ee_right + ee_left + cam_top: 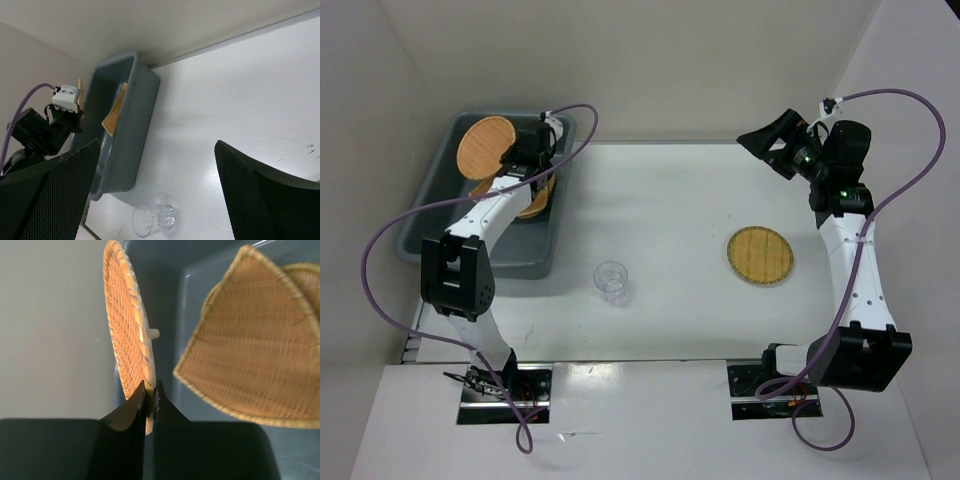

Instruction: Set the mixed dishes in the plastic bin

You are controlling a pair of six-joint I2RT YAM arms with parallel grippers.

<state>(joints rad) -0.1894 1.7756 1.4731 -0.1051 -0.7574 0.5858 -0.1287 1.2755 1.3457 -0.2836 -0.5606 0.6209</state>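
Left wrist view confirms the left gripper [150, 392] pinching a round tray [127, 325] by its rim over the bin [428, 200], which holds two trays [250, 340], while the right gripper [157, 145] hangs spread wide, with the cup [611, 278] and another round tray [760, 256] on the table [670, 200].

The left arm [485, 215] and right arm [855, 265] are slim white links joined by boxy black joint housings. A purple cable [380, 285] loops along each, ending in a white plug [65, 97]. Green lights [840, 190] glow near the right wrist. The right pincer [157, 142] has black fingers [60, 190] with a fine mesh texture; the left pincer [151, 387] shows smooth black tapered tips.
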